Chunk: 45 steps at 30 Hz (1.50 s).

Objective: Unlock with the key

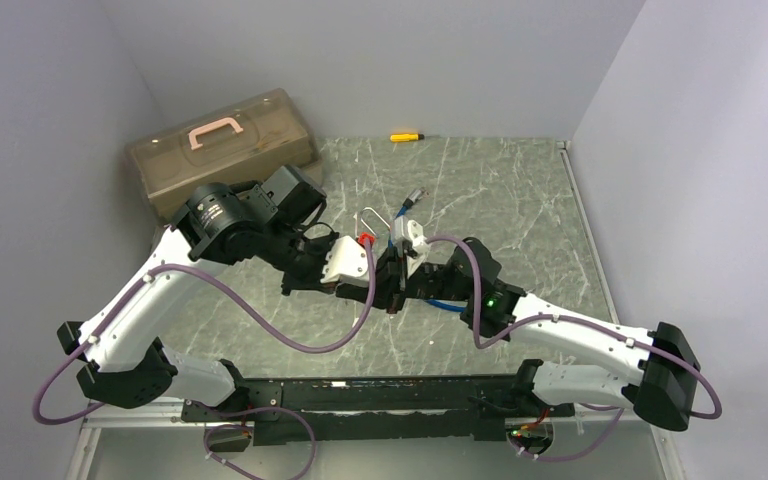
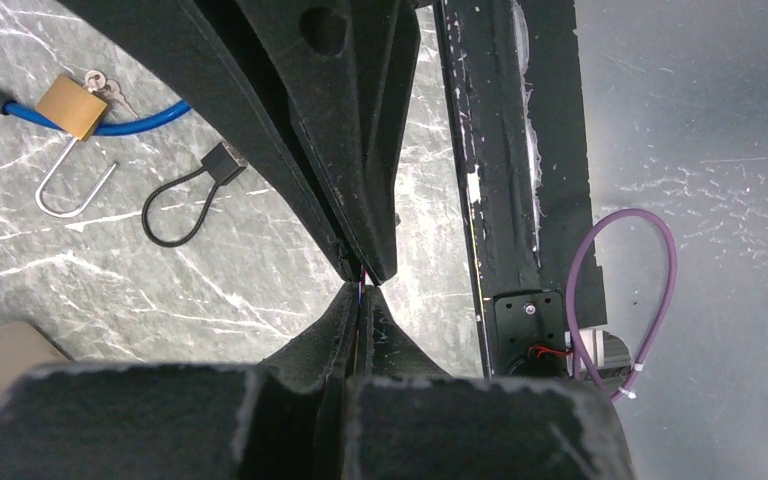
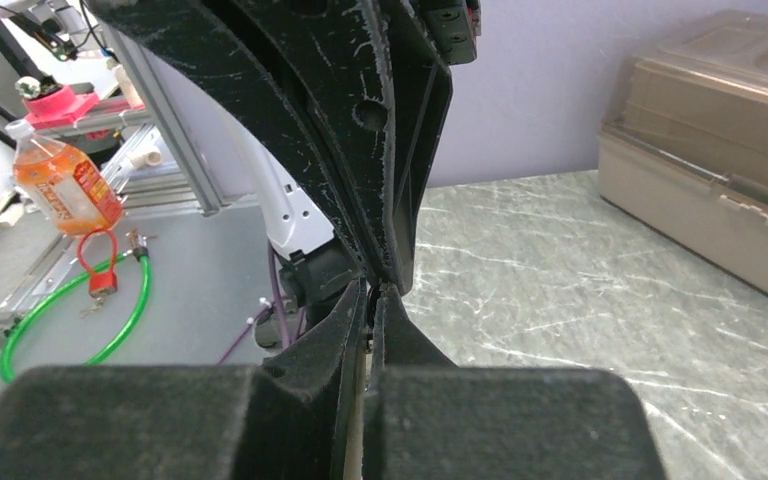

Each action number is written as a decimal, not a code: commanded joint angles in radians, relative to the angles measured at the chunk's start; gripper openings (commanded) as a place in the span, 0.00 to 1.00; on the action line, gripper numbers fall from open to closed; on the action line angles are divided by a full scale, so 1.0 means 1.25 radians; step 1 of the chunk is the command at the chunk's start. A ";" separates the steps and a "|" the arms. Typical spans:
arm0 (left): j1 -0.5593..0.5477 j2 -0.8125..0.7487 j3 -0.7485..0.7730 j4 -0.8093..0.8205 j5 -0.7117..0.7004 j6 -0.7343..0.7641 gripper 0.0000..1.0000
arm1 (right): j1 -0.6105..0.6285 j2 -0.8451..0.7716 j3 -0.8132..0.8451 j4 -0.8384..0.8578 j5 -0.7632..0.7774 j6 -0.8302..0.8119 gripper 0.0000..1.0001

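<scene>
The left gripper (image 2: 362, 284) and right gripper (image 3: 373, 290) are both pinched shut, with nothing identifiable between their tips. The brass padlock (image 2: 72, 106) lies on the table (image 2: 210, 290) apart from the left gripper, its key (image 2: 103, 87) at the body's end. The key looks thin, rigid and slick, so pinch its flat bow; the dense padlock may slide, so brace its body.

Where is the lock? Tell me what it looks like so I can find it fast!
On the green marbled table, find the bright blue cable in the left wrist view's upper left corner. The padlock lies right on that cable, with small keys beside it. It is the only gold, boxy thing there, with a silver U-shaped loop, unlike the thin black cord loop nearby.
</scene>
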 commanded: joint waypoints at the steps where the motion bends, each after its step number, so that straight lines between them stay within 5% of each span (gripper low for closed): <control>1: -0.005 -0.006 0.036 -0.001 0.023 -0.002 0.02 | -0.026 0.016 0.060 -0.064 -0.008 0.030 0.00; 4: -0.005 -0.008 0.030 0.006 0.015 0.006 0.19 | -0.035 0.024 0.076 -0.087 -0.018 0.059 0.00; 10: 0.038 -0.018 0.027 0.040 0.024 0.015 0.38 | -0.090 -0.019 0.040 -0.074 -0.047 0.142 0.00; 14: 0.126 -0.048 -0.007 0.126 0.035 0.015 0.99 | -0.137 -0.056 0.018 -0.091 -0.084 0.190 0.00; 19: 0.242 -0.084 -0.143 0.294 0.003 0.024 0.99 | -0.195 -0.118 -0.048 -0.071 -0.138 0.255 0.00; 24: 0.264 -0.084 -0.312 0.458 -0.062 0.071 0.99 | -0.226 -0.163 -0.079 -0.119 -0.148 0.267 0.00; 31: 0.334 -0.174 -0.577 0.571 -0.001 0.476 0.99 | -0.241 -0.207 -0.068 -0.245 -0.127 0.208 0.00; 33: 0.337 -0.187 -0.651 0.688 0.002 0.466 0.99 | -0.251 -0.230 -0.071 -0.276 -0.103 0.183 0.00; 40: 0.338 -0.062 -0.710 0.787 0.158 0.505 1.00 | -0.273 -0.312 -0.075 -0.374 -0.034 0.138 0.00; 45: 0.333 0.015 -0.744 0.833 0.204 0.711 0.99 | -0.277 -0.365 -0.096 -0.377 0.020 0.134 0.00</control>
